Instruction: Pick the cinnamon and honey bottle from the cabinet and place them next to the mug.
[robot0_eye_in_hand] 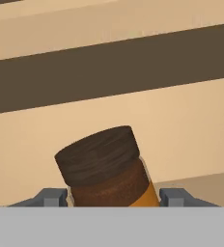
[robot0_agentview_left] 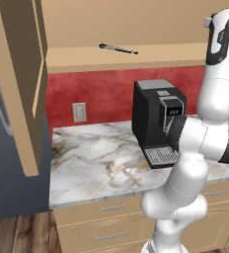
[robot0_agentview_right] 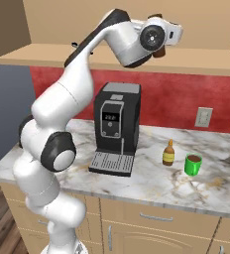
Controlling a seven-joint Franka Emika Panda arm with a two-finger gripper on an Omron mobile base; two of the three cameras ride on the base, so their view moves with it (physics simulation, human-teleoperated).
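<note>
The cinnamon point(robot0_eye_in_hand: 106, 169), a dark brown jar with a darker cap, sits tilted between my two fingertips in the hand view, and my gripper point(robot0_eye_in_hand: 113, 198) is shut on it. From the right base, the gripper point(robot0_agentview_right: 162, 44) is up at the open cabinet point(robot0_agentview_right: 47, 55) with the cinnamon point(robot0_agentview_right: 159, 51) showing just under the hand. Down on the marble counter point(robot0_agentview_right: 151, 186), the amber honey bottle point(robot0_agentview_right: 169, 153) stands upright just left of the green mug point(robot0_agentview_right: 193, 164).
A black coffee machine point(robot0_agentview_right: 117, 124) stands on the counter below the arm. The cabinet door point(robot0_agentview_left: 22, 89) hangs open at the left. A thin dark utensil point(robot0_agentview_left: 117, 48) lies on the cabinet shelf. A wall outlet point(robot0_agentview_right: 203, 117) is behind the mug.
</note>
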